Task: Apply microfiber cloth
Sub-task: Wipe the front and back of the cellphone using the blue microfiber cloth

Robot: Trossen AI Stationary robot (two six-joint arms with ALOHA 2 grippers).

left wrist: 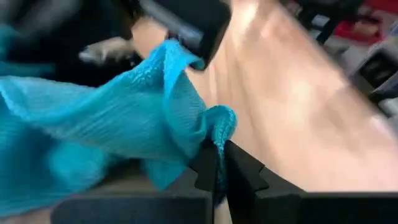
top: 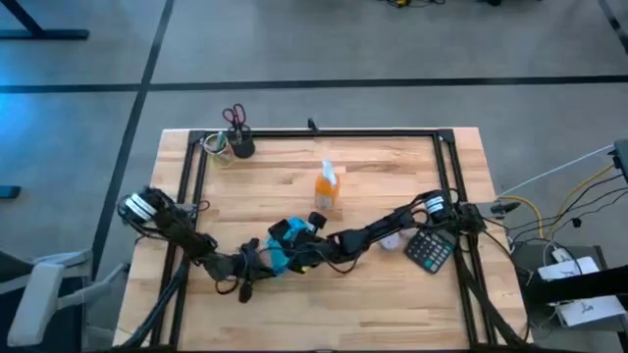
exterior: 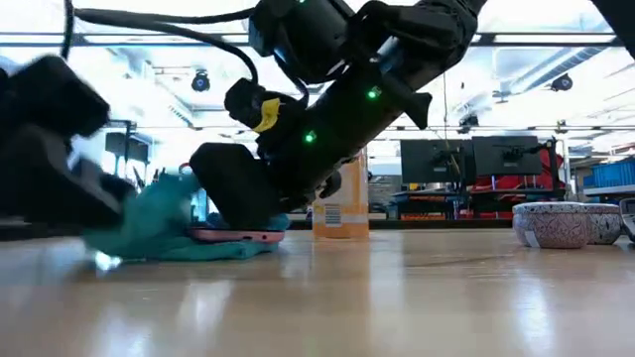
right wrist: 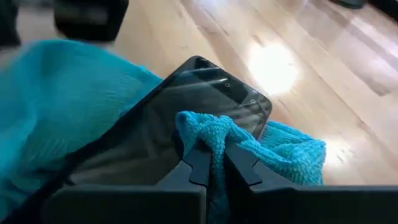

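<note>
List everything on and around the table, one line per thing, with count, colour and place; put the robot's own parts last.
microfiber cloth: one, turquoise-blue, front middle of the table, bunched over and beside the phone.
phone: one, black, lying flat, partly under the cloth.
spray bottle: one, orange, upright near the table's middle.
calculator: one, dark, right side of the table.
scissors: one pair, red-handled, standing in a dark cup at the back left corner.
bowls: two, patterned, at the right in the low view.
left gripper: one, dark, shut on a fold of the cloth.
right gripper: one, dark, shut on another fold, above the phone's screen.
</note>
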